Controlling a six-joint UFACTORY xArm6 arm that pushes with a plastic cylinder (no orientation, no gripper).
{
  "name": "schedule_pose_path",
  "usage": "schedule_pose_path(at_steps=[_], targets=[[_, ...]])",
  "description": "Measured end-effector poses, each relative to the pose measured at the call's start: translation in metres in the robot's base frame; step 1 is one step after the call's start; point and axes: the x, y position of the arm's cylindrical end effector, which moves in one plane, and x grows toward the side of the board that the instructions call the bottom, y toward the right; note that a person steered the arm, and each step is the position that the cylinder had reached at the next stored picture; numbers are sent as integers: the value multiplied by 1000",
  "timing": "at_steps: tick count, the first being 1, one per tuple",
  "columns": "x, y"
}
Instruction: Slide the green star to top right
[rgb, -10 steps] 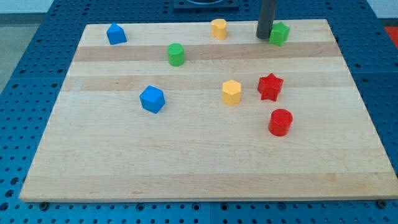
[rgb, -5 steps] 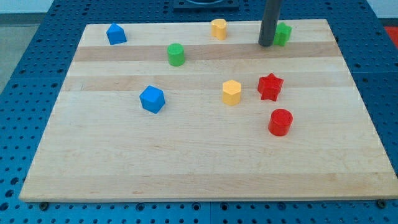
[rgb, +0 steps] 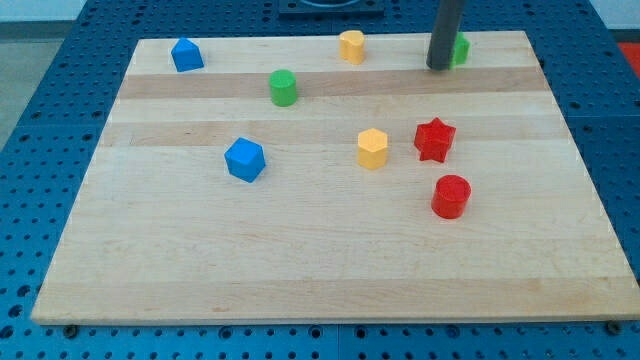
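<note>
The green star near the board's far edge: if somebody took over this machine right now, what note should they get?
My tip is down on the light wooden board, hard against the view's left side of the green star block, hiding much of it.
The star sits near the view's top right, short of the corner.
Done: star brought close to the top edge.
Left: a further push toward the view's right corner.
The yellow block at the top edge lies well to the view's left, out of the way.
</note>
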Motion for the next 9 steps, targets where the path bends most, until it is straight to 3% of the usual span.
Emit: schedule_pose_path(at_steps=[4, 6, 9], targets=[[-20, -19], [-59, -20], [-60, -19]])
